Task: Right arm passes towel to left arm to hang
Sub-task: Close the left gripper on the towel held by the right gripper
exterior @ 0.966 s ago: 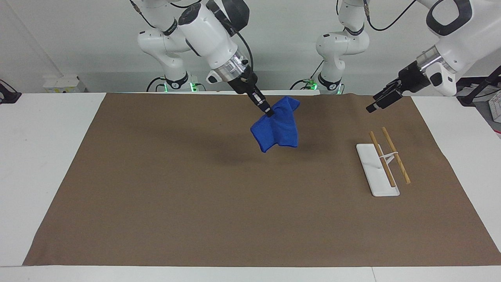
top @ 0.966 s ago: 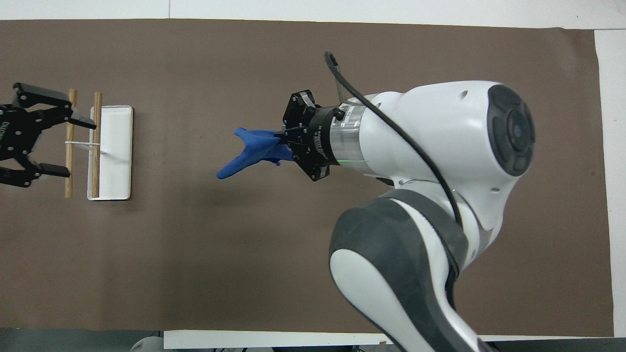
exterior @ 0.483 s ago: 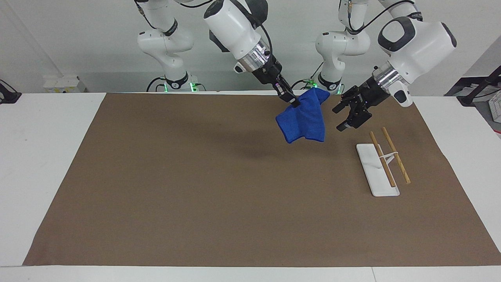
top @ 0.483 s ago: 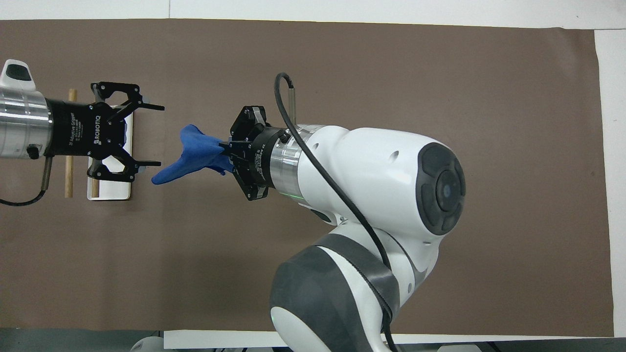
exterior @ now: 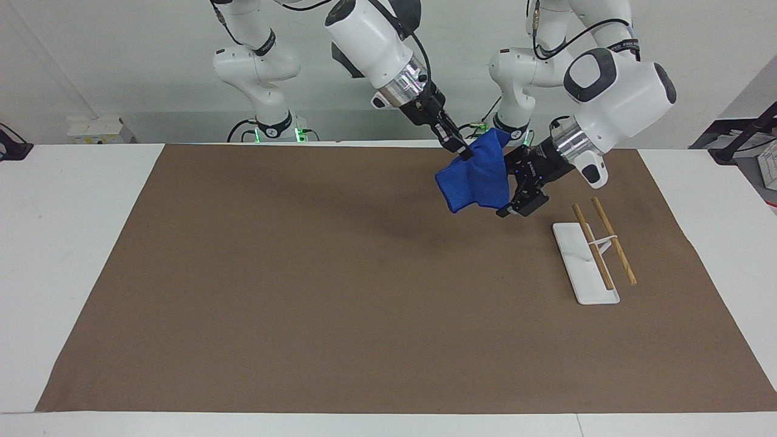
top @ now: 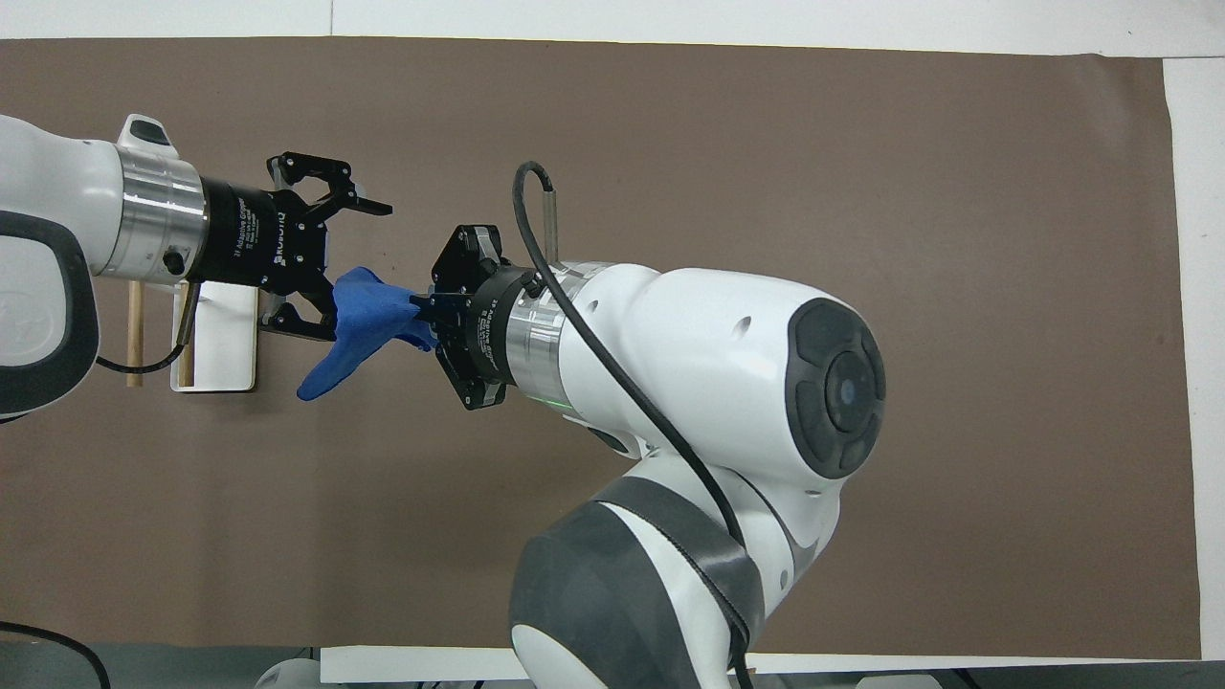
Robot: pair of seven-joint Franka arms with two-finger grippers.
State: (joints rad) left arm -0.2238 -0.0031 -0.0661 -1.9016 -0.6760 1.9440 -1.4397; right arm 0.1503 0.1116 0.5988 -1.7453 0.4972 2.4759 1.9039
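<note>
My right gripper (exterior: pixel 466 155) is shut on the upper edge of the blue towel (exterior: pixel 476 182) and holds it in the air over the brown mat, toward the left arm's end. The towel hangs crumpled below it. My left gripper (exterior: pixel 513 192) is open at the towel's side, with one finger showing past the cloth's lower edge and the other hidden by it. In the overhead view the left gripper (top: pixel 376 265) straddles the end of the towel (top: pixel 356 311), facing the right gripper (top: pixel 418 309).
The rack (exterior: pixel 586 264), a white base carrying two wooden rods, stands on the brown mat (exterior: pixel 303 273) at the left arm's end. In the overhead view the rack (top: pixel 230 349) is partly covered by the left arm.
My right gripper has carried the towel toward the left arm's end. My left gripper has swung in from over the rack and now has its open fingers around the towel's end.
</note>
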